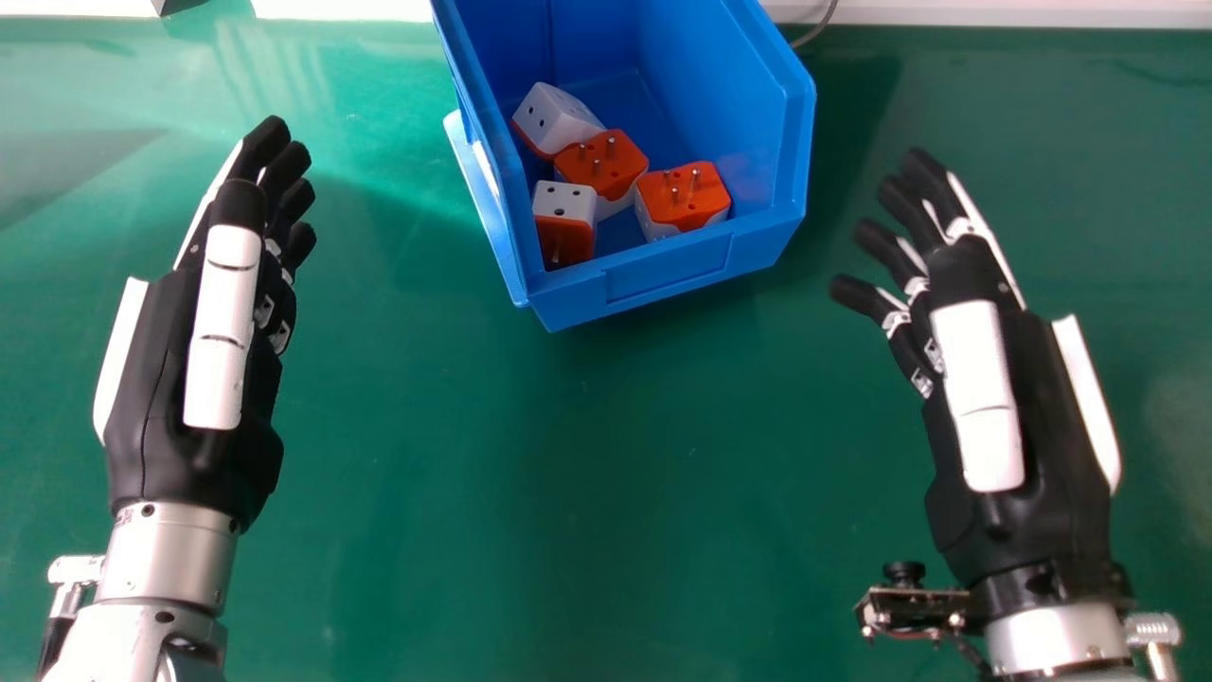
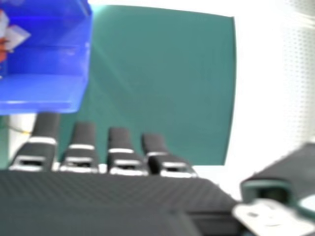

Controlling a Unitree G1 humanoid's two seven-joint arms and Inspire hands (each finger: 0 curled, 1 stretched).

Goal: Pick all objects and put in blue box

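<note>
- Plug cubes in orange and white, four in number, are held inside the blue box [image 1: 668, 270], which is set on the green table [image 1: 568, 530] ahead of and between the two hands.
- The rear cube [image 1: 559, 118] is tilted beside the box's left wall, with its white, holed part uppermost and its orange part low.
- The middle cube [image 1: 601, 166] is turned orange face up, its metal pins raised.
- The front cube [image 1: 565, 227] is placed in the near left corner, its white holed face up and its orange side turned toward the hands.
- The right-side cube [image 1: 684, 201] is seen near the front wall, orange face and pins up.
- The left hand [image 1: 220, 327] is held well apart from the cubes, to the left of the box; its fingers are extended and nothing is grasped.
- The right hand [image 1: 980, 388] is held to the right of the box, outside its wall; its fingers are spread loosely, released, with no cube touched.
- In the right hand view, part of the box is shown beyond the fingertips, with orange and white inside.
</note>
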